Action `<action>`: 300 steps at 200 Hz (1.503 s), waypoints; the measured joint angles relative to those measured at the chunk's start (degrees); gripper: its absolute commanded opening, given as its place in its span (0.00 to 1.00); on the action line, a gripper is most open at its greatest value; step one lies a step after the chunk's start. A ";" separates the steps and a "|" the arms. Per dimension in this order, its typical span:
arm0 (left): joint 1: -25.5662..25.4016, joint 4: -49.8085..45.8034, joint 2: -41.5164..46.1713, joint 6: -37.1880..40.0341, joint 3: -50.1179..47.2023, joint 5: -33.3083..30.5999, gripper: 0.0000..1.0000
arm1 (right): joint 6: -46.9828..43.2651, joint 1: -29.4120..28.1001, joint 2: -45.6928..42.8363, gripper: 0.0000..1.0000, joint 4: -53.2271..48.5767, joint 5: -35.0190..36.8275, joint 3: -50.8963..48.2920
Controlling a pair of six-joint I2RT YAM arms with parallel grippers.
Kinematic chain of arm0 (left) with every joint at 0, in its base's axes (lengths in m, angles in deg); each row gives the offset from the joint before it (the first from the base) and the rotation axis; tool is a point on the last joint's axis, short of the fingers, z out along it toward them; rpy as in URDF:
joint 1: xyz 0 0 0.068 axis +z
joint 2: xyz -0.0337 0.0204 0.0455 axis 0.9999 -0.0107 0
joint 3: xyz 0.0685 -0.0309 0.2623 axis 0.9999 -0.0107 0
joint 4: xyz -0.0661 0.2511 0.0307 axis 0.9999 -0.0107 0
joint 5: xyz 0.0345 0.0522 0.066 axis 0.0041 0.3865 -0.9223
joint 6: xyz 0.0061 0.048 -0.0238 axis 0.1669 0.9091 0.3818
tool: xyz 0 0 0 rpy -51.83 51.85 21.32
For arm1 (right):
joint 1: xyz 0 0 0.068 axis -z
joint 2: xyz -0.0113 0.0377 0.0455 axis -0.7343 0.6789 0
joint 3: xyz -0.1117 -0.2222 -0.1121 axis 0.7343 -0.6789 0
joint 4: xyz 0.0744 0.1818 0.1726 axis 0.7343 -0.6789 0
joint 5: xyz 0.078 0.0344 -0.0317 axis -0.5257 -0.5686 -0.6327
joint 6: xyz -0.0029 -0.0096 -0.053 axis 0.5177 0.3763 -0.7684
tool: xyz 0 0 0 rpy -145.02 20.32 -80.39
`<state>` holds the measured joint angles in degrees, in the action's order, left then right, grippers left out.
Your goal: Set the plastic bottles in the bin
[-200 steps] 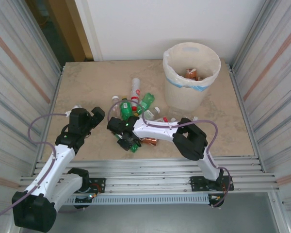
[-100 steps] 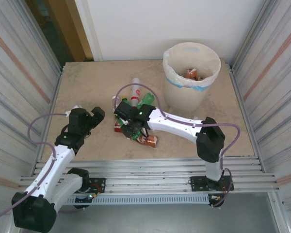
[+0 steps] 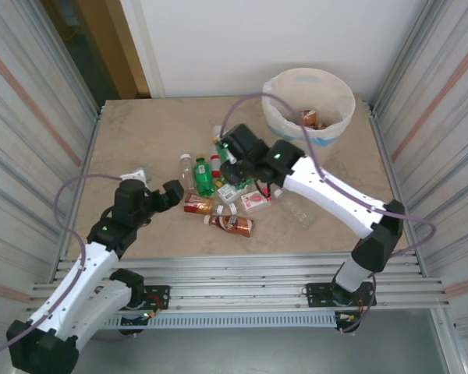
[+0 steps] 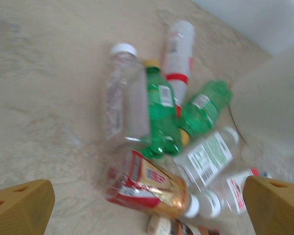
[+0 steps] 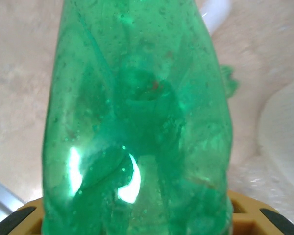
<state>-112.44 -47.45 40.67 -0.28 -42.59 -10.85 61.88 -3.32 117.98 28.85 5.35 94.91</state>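
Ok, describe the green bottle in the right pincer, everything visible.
The green bottle is translucent green plastic, its wall creased and dented, speckled with tiny droplets or bubbles, with bright glare spots. The right pincer is shut on it, a yellow finger at each side of its near end. Which end bears the cap cannot be told. Behind it lies the beige table; from above it sits over the far side of the bottle pile, left of the bin.

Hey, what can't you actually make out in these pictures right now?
Right wrist view: the green bottle in the right gripper sits against the lens, hiding its own cap and label.
Top external view: the wall of the bin hides most of its contents.
Left wrist view: blur leaves the bottle labels unreadable.
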 measured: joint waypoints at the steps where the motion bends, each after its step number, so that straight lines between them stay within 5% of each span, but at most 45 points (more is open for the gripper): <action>1: -0.24 -0.02 0.00 0.13 0.00 -0.09 0.99 | 0.00 0.17 -0.09 0.20 -0.02 0.02 0.11; 54: -13.05 1.36 -2.75 8.48 0.33 -3.85 0.99 | -1.51 15.76 -5.07 0.21 -3.43 1.86 10.38; 128: -15.34 8.04 -7.15 11.58 1.14 -3.80 0.99 | -4.46 37.68 1.27 0.21 -4.55 -3.23 23.45; 215: -15.34 10.21 -7.17 13.29 1.44 -3.85 0.99 | -9.79 41.31 21.14 0.26 -8.94 -3.32 37.24; 300: -15.34 10.36 -7.17 13.51 1.44 -4.33 0.99 | -11.39 41.33 26.40 0.58 -12.20 -3.32 38.29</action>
<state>-127.78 -37.09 33.50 13.22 -41.15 -15.17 50.50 38.01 144.39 16.66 2.03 133.20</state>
